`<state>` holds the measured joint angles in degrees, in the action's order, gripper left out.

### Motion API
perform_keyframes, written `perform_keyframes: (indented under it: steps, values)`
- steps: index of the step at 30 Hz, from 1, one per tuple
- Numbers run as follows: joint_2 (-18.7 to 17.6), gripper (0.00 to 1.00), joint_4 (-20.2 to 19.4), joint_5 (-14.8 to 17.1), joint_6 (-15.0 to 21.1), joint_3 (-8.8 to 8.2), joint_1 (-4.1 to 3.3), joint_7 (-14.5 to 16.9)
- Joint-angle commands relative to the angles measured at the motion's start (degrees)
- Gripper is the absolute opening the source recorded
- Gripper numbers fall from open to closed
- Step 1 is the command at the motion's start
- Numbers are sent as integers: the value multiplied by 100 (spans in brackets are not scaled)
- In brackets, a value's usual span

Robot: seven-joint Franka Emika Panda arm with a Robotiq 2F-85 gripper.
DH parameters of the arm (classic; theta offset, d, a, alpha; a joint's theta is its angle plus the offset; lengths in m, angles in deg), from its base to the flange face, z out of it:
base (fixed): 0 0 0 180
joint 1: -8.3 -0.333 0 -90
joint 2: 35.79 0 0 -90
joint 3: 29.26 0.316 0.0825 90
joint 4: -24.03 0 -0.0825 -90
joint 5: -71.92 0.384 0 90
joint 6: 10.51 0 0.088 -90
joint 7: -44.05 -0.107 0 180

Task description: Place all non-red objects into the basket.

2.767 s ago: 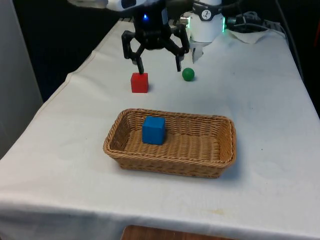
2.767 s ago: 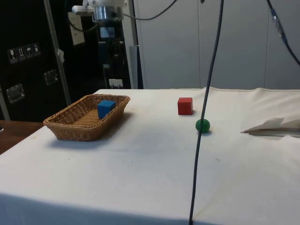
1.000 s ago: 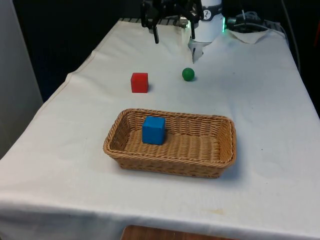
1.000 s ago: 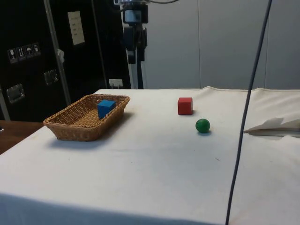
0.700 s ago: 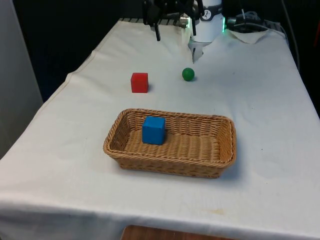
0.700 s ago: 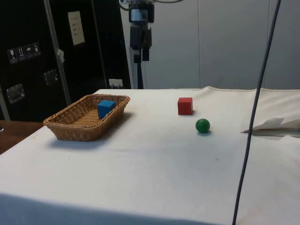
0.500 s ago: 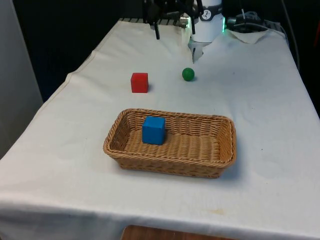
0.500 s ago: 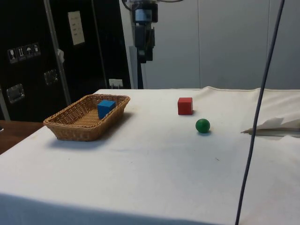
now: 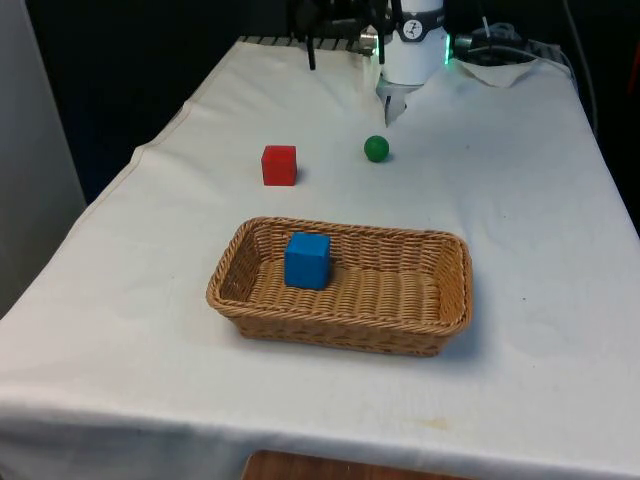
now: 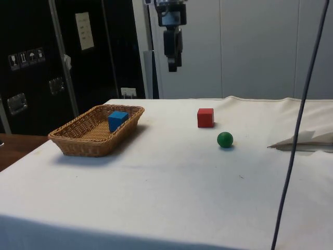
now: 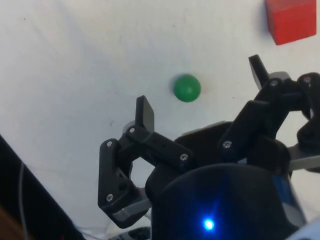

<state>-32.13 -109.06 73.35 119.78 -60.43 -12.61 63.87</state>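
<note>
A green ball (image 9: pixel 376 149) lies on the white cloth past the red cube (image 9: pixel 279 165), which sits to the front view's left of it. A blue cube (image 9: pixel 307 260) rests inside the wicker basket (image 9: pixel 455 292), toward its left end. My gripper (image 10: pixel 172 63) hangs high above the table, open and empty, between the basket (image 10: pixel 83 146) and the red cube (image 10: pixel 205 117) in the side view. From the wrist, the green ball (image 11: pixel 187 88) lies far below between my spread fingers (image 11: pixel 146 112), with the red cube (image 11: pixel 291 20) off to one side.
A crumpled white sheet (image 10: pixel 304 140) lies near the robot's base, beyond the green ball (image 10: pixel 225 139). A dark cable (image 10: pixel 294 151) hangs down in front of the side camera. The table edge drops off to the front view's left of the red cube.
The gripper has risen a little from high above the red cube and drifted toward the robot's end. It stayed open and empty. The objects have not moved.
</note>
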Motion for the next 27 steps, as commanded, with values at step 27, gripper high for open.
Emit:
perform_keyframes:
  steps: [27]
  values:
    - [1318, 100, -1272, -716, 92, 74, 0, -487]
